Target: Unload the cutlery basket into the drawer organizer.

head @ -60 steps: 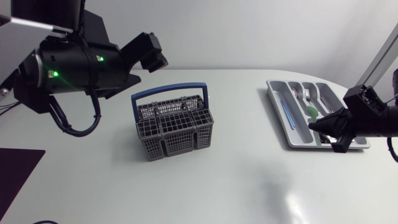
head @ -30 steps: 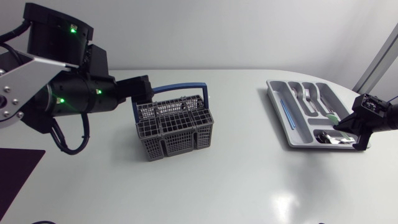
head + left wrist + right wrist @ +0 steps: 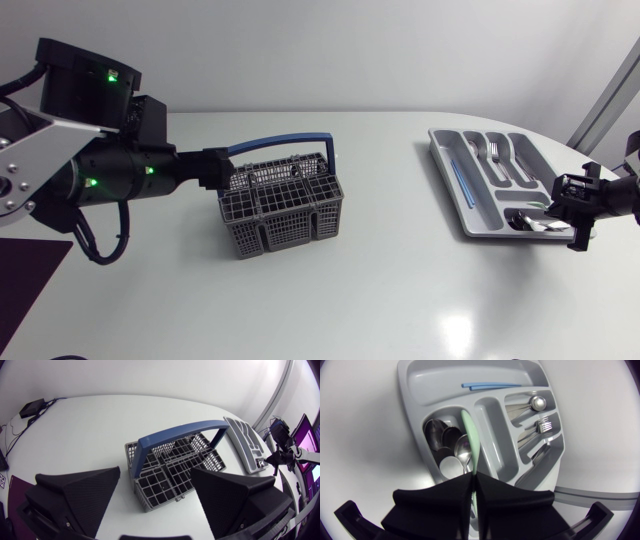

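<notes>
My right pincer (image 3: 472,477) clamped a green utensil (image 3: 469,440) over the organizer (image 3: 420,380) for dropping; left pincer (image 3: 156,471) gaped empty, basket's (image 3: 280,205) 9 o'clock.

- The table (image 3: 400,290) is looking plain white, no pattern at all.
- The cutlery basket (image 3: 280,210) is showing up grey in an open grid mesh, with a blue handle (image 3: 285,140) arching over it.
- The drawer organizer (image 3: 438,148), at 3 o'clock from the basket, is coming across pale grey, and a thin blue strip (image 3: 461,182) is running along its 9 o'clock side.
- The spoons (image 3: 451,447) in it are shining silver.
- The mint green utensil (image 3: 470,435) is standing out against the matte black right gripper (image 3: 471,477) pinching it.
- The left gripper (image 3: 156,472) is looking matte black too.
- The left arm (image 3: 110,170) is black, with small green lights (image 3: 108,72) glowing on it.
</notes>
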`<state>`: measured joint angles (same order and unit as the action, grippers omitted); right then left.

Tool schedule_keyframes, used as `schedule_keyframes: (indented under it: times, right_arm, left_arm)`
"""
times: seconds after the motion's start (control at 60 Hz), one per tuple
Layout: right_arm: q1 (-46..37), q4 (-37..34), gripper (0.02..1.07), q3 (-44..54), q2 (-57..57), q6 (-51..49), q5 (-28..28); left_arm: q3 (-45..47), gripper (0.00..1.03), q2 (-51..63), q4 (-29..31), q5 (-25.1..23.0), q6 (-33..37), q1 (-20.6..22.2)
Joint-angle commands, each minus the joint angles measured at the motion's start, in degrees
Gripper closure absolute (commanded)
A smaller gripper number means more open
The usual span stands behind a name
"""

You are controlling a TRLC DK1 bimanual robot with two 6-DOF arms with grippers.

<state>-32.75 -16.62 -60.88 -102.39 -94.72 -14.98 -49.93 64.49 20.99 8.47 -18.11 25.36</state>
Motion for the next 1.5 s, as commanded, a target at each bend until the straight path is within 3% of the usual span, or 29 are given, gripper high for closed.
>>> schedule_keyframes:
  times: [0.0,0.183,0.267,0.283,0.317,0.333,0.75,0.95,1.167,1.383,1.483]
  right_arm:
    - [-0.56,2.47,0.97,2.61,-1.94,-3.02,1.27]
    - [-1.09,12.67,0.57,7.62,-1.15,-3.46,1.27]
    - [-1.09,13.37,0.46,8.06,-0.44,-2.67,1.1]
    - [-1.09,13.37,0.39,8.06,-0.18,-2.14,1.01]
    - [-1.09,13.28,0.08,7.97,0.61,-0.91,0.57]
    - [-1.09,13.19,0.04,7.97,0.96,-0.38,0.31]
    - [0.5,10.03,0.06,9.55,14.94,20.98,-12.09]
    - [3.4,9.68,0.06,11.93,21.53,34.51,-14.9]
    - [7.0,11.17,0.06,15.18,30.05,48.84,-14.9]
    - [10.43,22.42,0.06,24.76,41.48,61.41,-12.79]
    - [13.5,29.72,0.06,31.09,48.34,66.24,-6.37]
  left_arm:
    - [1.77,0.05,-1.3,-0.16,0.32,1.41,-0.4]
    - [2.56,0.05,-2.79,0.1,0.32,1.94,-0.4]
    - [2.82,0.05,-3.32,0.19,0.32,2.2,-0.4]
    - [2.91,0.05,-3.4,0.19,0.32,2.2,-0.4]
    - [3.09,0.05,-3.76,0.36,0.32,2.2,-0.4]
    - [3.26,0.05,-3.84,0.36,0.32,2.29,-0.4]
    - [5.72,0.05,-8.77,1.77,0.32,5.89,-2.43]
    - [7.92,0.05,-11.49,1.77,0.32,9.23,-3.66]
    - [10.56,0.05,-14.57,1.77,0.32,13.27,-4.8]
    - [13.9,0.05,-18.26,1.68,0.32,17.32,-6.64]
    - [15.39,0.05,-20.02,1.68,0.41,18.55,-7.0]
